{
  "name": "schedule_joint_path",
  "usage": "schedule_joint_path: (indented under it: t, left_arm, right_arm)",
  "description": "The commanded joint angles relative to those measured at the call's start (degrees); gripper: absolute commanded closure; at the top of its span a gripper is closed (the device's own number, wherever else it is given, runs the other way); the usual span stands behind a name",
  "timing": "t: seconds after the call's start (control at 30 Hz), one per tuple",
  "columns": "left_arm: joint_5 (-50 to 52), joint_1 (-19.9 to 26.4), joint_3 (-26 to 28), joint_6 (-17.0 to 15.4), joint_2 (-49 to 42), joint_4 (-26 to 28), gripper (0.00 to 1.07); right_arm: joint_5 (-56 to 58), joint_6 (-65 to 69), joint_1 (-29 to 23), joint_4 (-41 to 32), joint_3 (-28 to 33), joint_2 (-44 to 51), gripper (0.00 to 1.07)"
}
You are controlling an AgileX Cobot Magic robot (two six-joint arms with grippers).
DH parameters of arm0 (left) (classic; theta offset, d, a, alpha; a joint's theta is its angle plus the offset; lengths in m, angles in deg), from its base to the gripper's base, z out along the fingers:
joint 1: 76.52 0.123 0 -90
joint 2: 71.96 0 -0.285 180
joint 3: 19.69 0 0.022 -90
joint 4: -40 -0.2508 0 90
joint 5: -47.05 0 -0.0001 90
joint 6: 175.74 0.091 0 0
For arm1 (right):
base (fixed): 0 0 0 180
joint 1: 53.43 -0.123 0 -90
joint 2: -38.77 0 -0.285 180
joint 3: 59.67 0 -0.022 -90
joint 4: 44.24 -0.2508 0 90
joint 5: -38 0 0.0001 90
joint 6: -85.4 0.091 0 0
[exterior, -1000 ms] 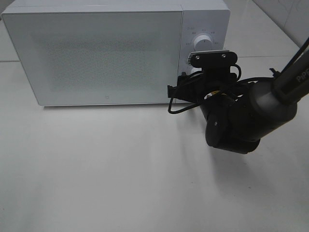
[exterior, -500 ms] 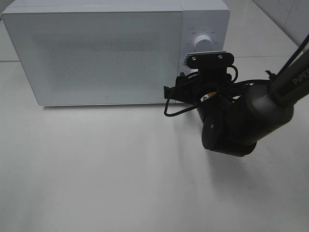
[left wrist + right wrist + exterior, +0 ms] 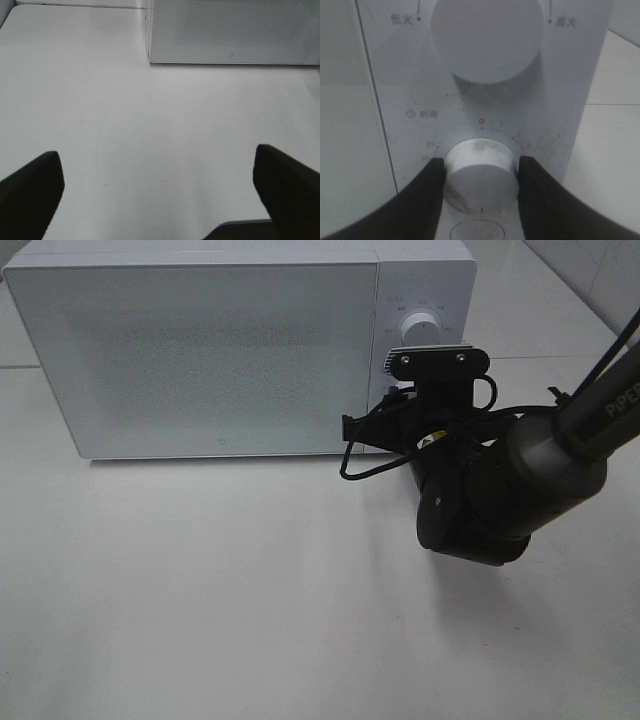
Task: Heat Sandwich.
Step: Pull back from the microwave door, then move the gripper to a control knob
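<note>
The sandwich is out of view. A white microwave (image 3: 200,350) stands at the back of the table with its door closed. My right gripper (image 3: 481,175) is at its control panel, black fingers (image 3: 427,185) pressed against both sides of the lower timer knob (image 3: 479,157), whose marker points down. The larger power knob (image 3: 487,35) sits above it untouched. In the high view the right arm's wrist (image 3: 470,500) hides the lower knob. My left gripper (image 3: 157,160) hangs open over bare table, nothing between its fingers; the high view does not show it.
The microwave's front lower corner (image 3: 151,60) lies ahead of the left gripper. A table edge (image 3: 245,222) shows close under the left gripper. White table (image 3: 200,590) stretches in front of the microwave.
The right gripper's fingers have closed in on the timer knob, and the right arm has edged slightly left toward the panel. The left gripper has not moved.
</note>
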Motion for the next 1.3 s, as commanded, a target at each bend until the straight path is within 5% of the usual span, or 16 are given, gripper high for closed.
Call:
schedule_joint_path:
  t: [0.03,0.4,1.3]
  left_arm:
    - [0.7,0.1,-0.2,0.1,-0.9,0.6,0.10]
    - [0.7,0.1,-0.2,0.1,-0.9,0.6,0.10]
    - [0.7,0.1,-0.2,0.1,-0.9,0.6,0.10]
  right_arm:
    - [-0.7,-0.1,0.6,0.3,-0.9,0.7,0.93]
    - [-1.8,7.3,0.6,1.1,-1.1,0.7,0.99]
    - [-2.9,71.3,0.6,7.3,-1.1,0.7,0.99]
